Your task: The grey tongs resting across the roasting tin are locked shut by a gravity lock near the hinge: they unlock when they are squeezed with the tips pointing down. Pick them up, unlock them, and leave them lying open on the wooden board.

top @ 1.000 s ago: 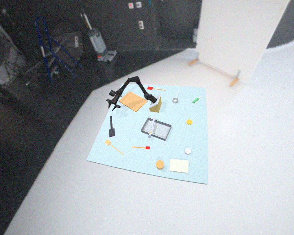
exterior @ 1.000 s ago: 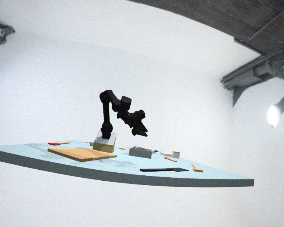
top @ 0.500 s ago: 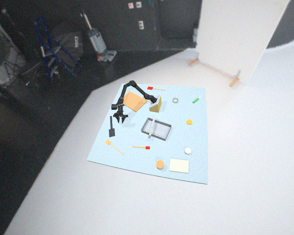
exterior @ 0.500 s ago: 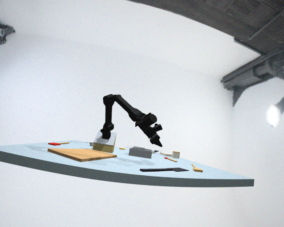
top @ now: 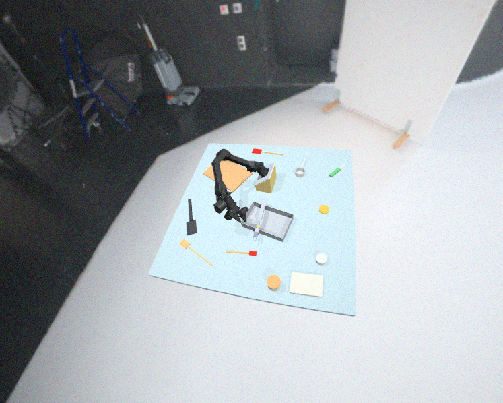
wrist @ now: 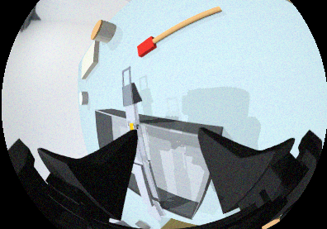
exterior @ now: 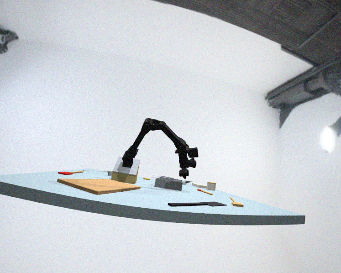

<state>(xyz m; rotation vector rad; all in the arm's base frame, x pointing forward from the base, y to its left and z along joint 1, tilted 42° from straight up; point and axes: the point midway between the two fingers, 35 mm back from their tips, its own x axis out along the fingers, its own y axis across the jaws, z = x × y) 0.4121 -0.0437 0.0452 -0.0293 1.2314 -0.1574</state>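
Observation:
The grey tongs (top: 260, 213) (wrist: 131, 112) lie across the roasting tin (top: 271, 236) (exterior: 168, 184) (wrist: 186, 126), with one end and its thin loop sticking out past the tin's wall. A small yellow mark shows on them near that end. Their arms look close together. My gripper (top: 245, 218) (exterior: 184, 177) (wrist: 168, 133) is open and empty, pointing down above the tin's side. In the wrist view the tongs run close by the left fingertip, which covers part of them. The wooden board (top: 231, 175) (exterior: 97, 185) lies flat behind the arm, with nothing on it.
The arm's base stands on a yellow wedge (top: 266, 184) (exterior: 124, 178). A black spatula (top: 190, 227) (exterior: 194, 203) lies left of the tin in the top view. A red-headed tool (top: 252, 253) (wrist: 146, 47) and an orange-topped jar (top: 273, 282) (wrist: 106, 31) are beyond the loop end.

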